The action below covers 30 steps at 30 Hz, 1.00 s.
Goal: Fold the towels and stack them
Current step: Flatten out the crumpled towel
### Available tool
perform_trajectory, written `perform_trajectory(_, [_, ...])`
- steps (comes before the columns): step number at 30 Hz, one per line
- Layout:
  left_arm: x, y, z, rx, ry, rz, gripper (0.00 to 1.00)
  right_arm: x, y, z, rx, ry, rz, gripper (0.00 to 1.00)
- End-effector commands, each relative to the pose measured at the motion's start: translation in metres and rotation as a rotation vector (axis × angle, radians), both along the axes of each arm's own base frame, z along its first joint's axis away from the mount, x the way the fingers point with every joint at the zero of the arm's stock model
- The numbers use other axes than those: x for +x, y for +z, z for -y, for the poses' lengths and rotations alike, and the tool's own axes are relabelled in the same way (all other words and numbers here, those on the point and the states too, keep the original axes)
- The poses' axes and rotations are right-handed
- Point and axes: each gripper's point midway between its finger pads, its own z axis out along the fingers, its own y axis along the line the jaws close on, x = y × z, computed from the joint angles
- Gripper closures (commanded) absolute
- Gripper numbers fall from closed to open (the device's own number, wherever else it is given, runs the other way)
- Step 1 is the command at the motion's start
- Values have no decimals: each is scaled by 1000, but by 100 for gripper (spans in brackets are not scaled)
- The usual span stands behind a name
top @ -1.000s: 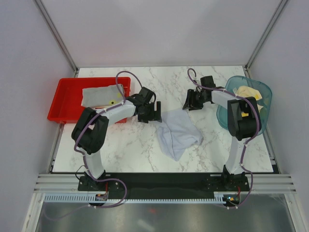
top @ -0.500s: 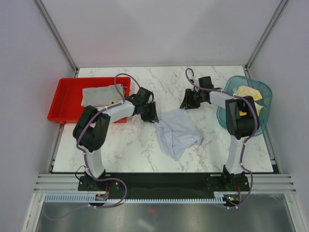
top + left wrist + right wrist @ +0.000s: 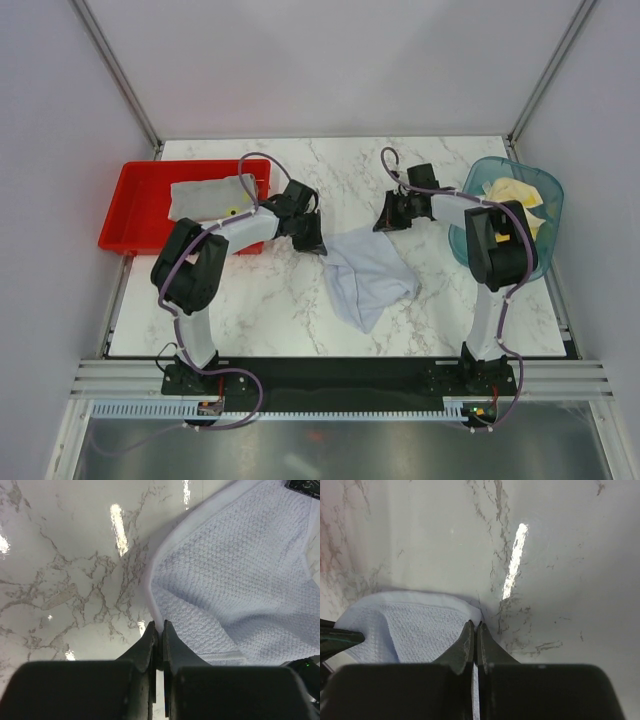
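A crumpled white towel (image 3: 368, 275) lies on the marble table between both arms. My left gripper (image 3: 320, 245) is shut on the hem at its far-left edge; in the left wrist view the white hem runs into the closed tips of that gripper (image 3: 161, 625), with the towel (image 3: 235, 580) spreading to the right. My right gripper (image 3: 386, 224) is shut at the towel's far-right corner; in the right wrist view the towel (image 3: 410, 625) ends right at the closed tips of the gripper (image 3: 473, 625). A folded grey towel (image 3: 210, 195) lies in the red tray. Pale yellow towels (image 3: 515, 195) fill the teal basket.
The red tray (image 3: 125, 215) stands at the table's left edge, just behind my left arm. The translucent teal basket (image 3: 462, 238) stands at the right edge, beside my right arm. Grey walls enclose the table on three sides.
Both grippers have closed from open onto the white towel's far edge. The left one has stayed at the hem, and the right one has shifted slightly left to the corner.
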Motion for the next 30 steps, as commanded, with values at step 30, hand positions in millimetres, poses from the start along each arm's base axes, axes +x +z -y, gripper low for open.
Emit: perform_trajectory(30, [-151,409,-34,-368,-475,970,98,-226,502,47,439,-117,1205,100])
